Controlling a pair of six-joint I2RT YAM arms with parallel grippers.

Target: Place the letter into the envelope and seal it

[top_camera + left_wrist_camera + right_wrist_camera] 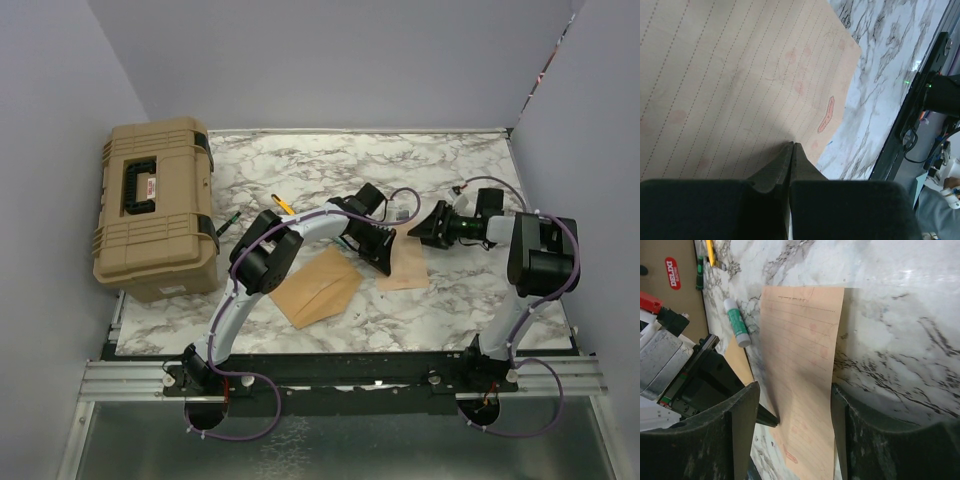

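Observation:
The letter (406, 266), a lined tan sheet with faint red marks, lies on the marble table just right of centre. It fills the left wrist view (740, 75) and runs between the right fingers (805, 365). My left gripper (384, 262) is shut, and its closed tips (792, 146) rest against the sheet near its left edge; no paper shows between them. My right gripper (792, 432) is open, with one finger on each side of the letter, whose right edge lifts off the table. The envelope (318, 285) lies flat left of the letter, partly under the left arm.
A tan toolbox (155, 210) stands at the table's left. A green-and-white glue stick (736, 322) lies left of the letter. A yellow tool (283, 205) and a green pen (225, 222) lie near the toolbox. Grey walls close in the left, back and right sides.

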